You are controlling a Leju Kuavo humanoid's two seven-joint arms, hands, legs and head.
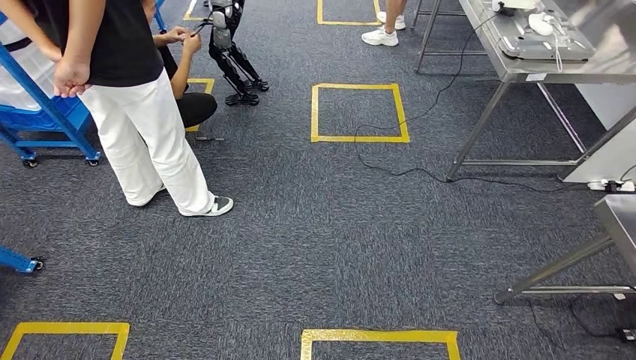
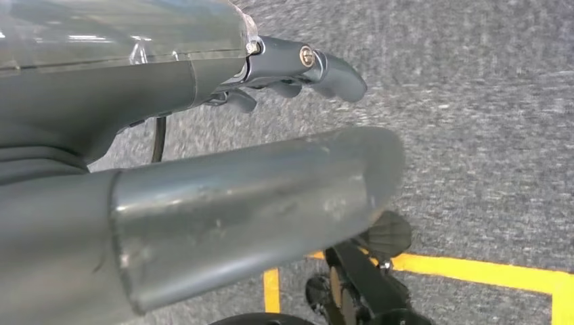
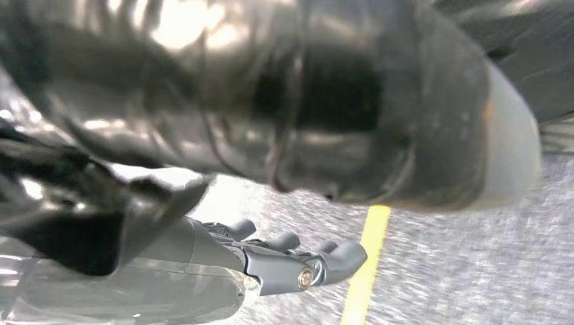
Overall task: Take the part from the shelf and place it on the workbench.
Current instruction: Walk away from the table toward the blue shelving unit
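The blue shelf frame (image 1: 52, 112) stands at the far left, and I cannot make out a part on it. At the right stands the metal workbench (image 1: 525, 73), with a grey tray (image 1: 544, 37) and a white object on its top. My left hand (image 2: 271, 176) hangs over the carpet with its thumb and fingers (image 2: 325, 68) apart and nothing between them. The fingers (image 3: 304, 261) of my right hand (image 3: 271, 267) are stretched straight over the carpet, holding nothing. A dark glossy bulk fills the picture above them.
A person in white trousers (image 1: 150, 135) stands at the left by the shelf. Behind, a crouching person (image 1: 187, 90) handles a small black robot (image 1: 229, 45). Yellow tape squares (image 1: 360, 112) mark the carpet. A black cable (image 1: 397, 171) runs to the bench legs. Another bench corner (image 1: 619, 217) juts in at the right.
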